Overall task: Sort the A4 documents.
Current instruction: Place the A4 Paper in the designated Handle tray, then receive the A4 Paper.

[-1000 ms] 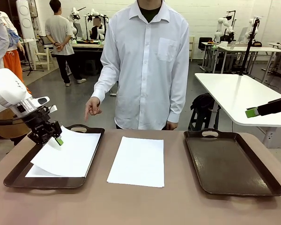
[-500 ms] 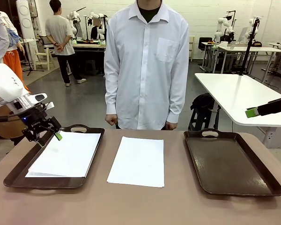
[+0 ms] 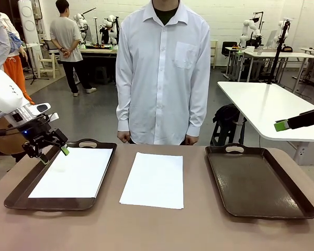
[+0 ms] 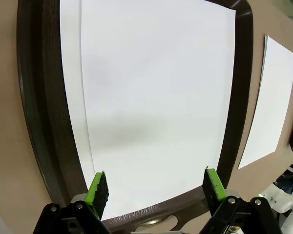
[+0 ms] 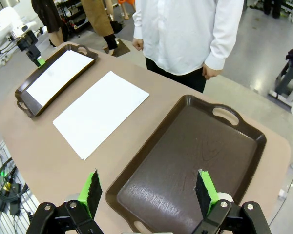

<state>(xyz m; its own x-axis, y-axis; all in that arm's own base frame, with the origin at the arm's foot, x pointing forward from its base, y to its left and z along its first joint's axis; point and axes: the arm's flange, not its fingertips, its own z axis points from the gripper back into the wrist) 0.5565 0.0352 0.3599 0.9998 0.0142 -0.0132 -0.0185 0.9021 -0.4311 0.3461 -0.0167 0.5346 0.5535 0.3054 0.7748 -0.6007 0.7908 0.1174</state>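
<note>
The left gripper [image 3: 54,155] is hovering, jaws open and empty, over the A4 documents [image 3: 70,172] lying in the left tray [image 3: 21,194], while the right gripper [image 5: 149,192] is waiting open, so the next move is probably calling for a pick of the centre sheet [image 3: 153,179].

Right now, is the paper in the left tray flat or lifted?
Flat: paper lies spread in the tray, open left gripper clear of it.

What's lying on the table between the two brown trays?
A white A4 sheet lies flat between the left tray and the right tray, touching neither, in the front view.
</note>
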